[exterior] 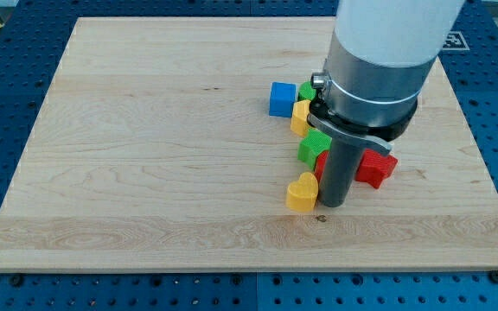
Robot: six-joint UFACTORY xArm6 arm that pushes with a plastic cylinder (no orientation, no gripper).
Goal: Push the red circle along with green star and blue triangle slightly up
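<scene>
My tip (333, 204) rests on the board near the view's lower middle-right, touching the right side of a yellow heart (301, 193). Just above the heart, a sliver of a red block (320, 164) shows against the rod's left side; its shape is hidden. A green block (313, 148), perhaps the star, sits directly above that red sliver. No blue triangle shows; the arm's body hides the area behind it.
A blue cube (281, 98), a second green block (308, 91) and a yellow block (301, 116) cluster above the green one. A red star-like block (375, 168) lies right of the rod. The wooden board (145, 155) lies on a blue perforated table.
</scene>
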